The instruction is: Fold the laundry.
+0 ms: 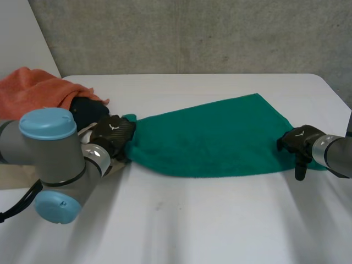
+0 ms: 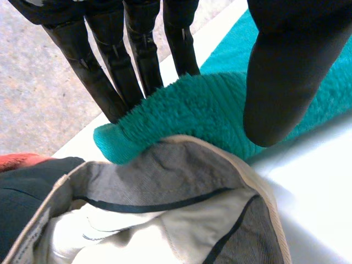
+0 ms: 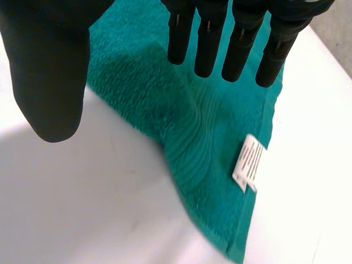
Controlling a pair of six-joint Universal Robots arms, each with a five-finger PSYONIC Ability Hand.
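Counting what lies on the white table (image 1: 192, 225), we find one teal towel (image 1: 203, 137), one orange cloth (image 1: 33, 91), one dark garment (image 1: 85, 109), one beige-and-grey garment (image 2: 165, 214), and our two hands, one at each end of the towel. The towel stretches across the middle of the table. It is narrow and bunched at our left hand (image 1: 113, 133) and fans out wide toward our right hand (image 1: 300, 140). Our left hand pinches the bunched end: its straight fingers (image 2: 110, 77) stand behind the raised terry edge and its thumb presses on the front of it. That end lies just over the beige-and-grey garment, which touches the dark garment, and the orange cloth is heaped behind both at the table's left rear. Our right hand is spread over the towel's right end and holds nothing. Its fingers (image 3: 239, 49) are straight above the cloth and its thumb is well apart from them, above bare table beside the towel's near edge. One white label (image 3: 249, 163) sits on the hem near those fingertips, close to the corner. The towel's near edge runs roughly straight from hand to hand, and the far edge climbs to a corner at the right rear. A broad stretch of bare table lies in front of the near edge, and a narrower stretch runs behind the towel up to the grey wall (image 1: 192, 33).
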